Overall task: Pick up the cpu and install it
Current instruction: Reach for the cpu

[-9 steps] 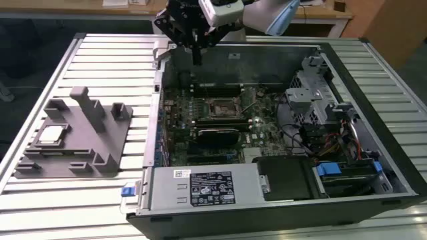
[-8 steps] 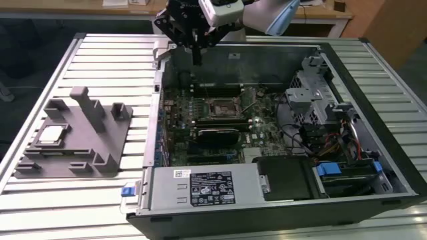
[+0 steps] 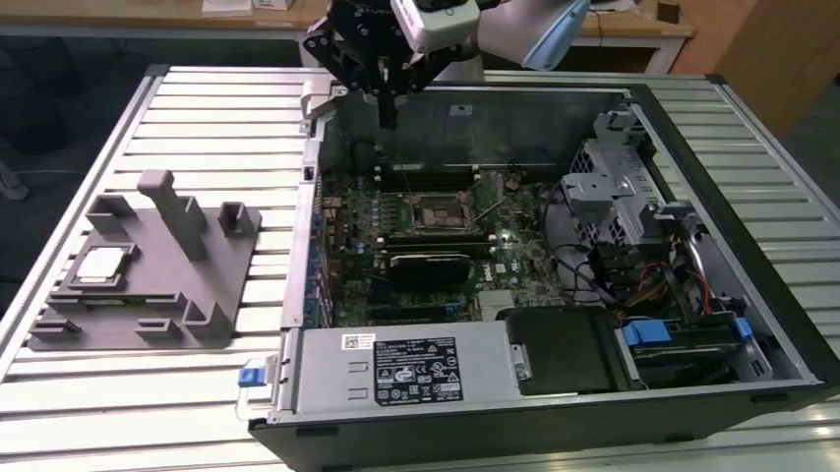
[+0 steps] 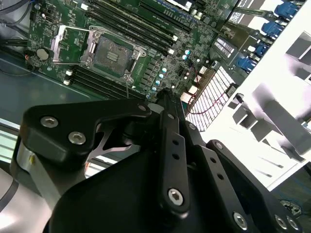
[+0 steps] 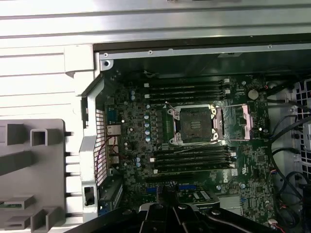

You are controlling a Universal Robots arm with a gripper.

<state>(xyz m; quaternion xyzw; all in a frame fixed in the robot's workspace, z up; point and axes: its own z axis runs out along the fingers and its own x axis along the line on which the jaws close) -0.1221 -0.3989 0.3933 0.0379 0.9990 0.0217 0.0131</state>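
The cpu (image 3: pixel 105 264), a pale silver square chip, lies flat on the grey fixture (image 3: pixel 197 285) on the table at the exterior view's left. My gripper (image 3: pixel 389 120) hangs above the far edge of the open computer case (image 3: pixel 735 324), well away from the cpu, and it is shut with nothing in it. Its black fingers (image 4: pixel 164 97) meet in a narrow tip. On the motherboard, the black cpu socket (image 3: pixel 431 214) (image 4: pixel 112 53) (image 5: pixel 194 125) stands open and bare, its metal load plate (image 4: pixel 68 46) (image 5: pixel 248 124) swung aside.
Inside the case are memory slots (image 5: pixel 189 90), a drive cage (image 3: pixel 617 187), cables (image 3: pixel 656 285) and a power supply (image 3: pixel 407 369). The fixture has upright posts (image 3: pixel 164 206). The case and fixture rest on a slatted metal table (image 3: pixel 197 108).
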